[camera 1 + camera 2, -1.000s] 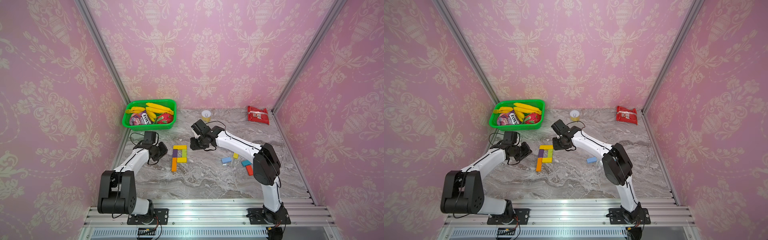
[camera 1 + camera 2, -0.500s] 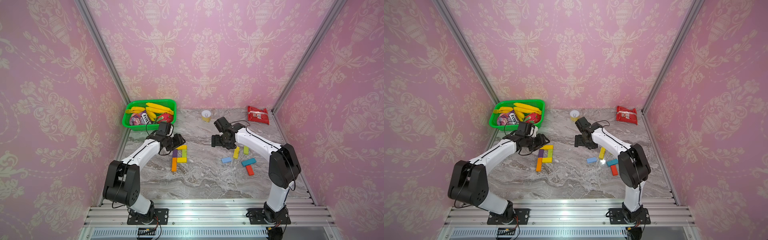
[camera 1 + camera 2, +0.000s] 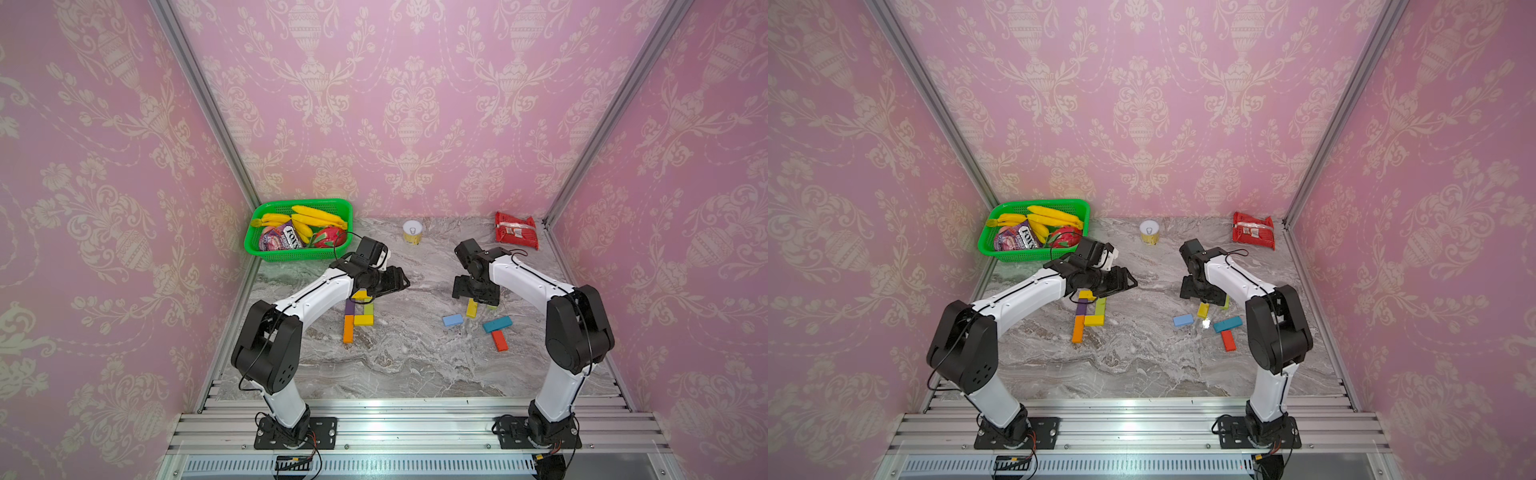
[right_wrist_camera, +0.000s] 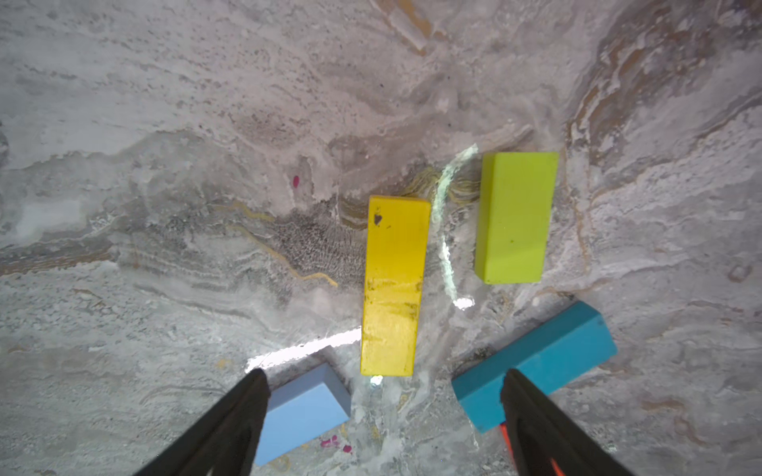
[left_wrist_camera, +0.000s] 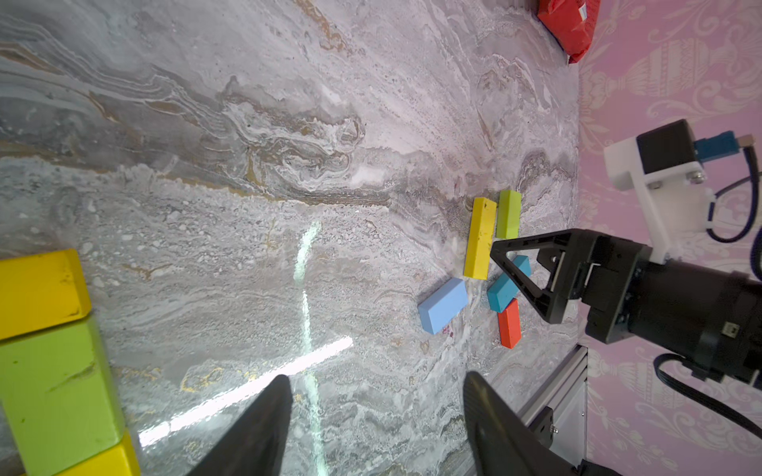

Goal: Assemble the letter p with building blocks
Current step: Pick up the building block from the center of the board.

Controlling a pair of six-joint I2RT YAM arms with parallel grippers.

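Several building blocks lie joined flat left of centre: purple (image 3: 350, 306), lime green (image 3: 368, 308), yellow (image 3: 364, 319) and orange (image 3: 348, 328). My left gripper (image 3: 401, 280) hovers just behind them, open and empty (image 5: 377, 381). To the right lie loose blocks: light blue (image 3: 452, 320), yellow (image 4: 391, 284), lime green (image 4: 515, 218), teal (image 4: 536, 362) and red (image 3: 499, 340). My right gripper (image 4: 384, 373) hangs open above the near end of the loose yellow block, holding nothing.
A green basket (image 3: 266, 253) with bananas and packets stands at the back left. A small yellow can (image 3: 412, 232) and a red snack packet (image 3: 516, 230) lie along the back wall. An aluminium rail (image 3: 415, 411) borders the table's front.
The right gripper left the joined blocks, swung right over the loose blocks and opened. The left gripper moved from the left side to behind the joined blocks and opened.
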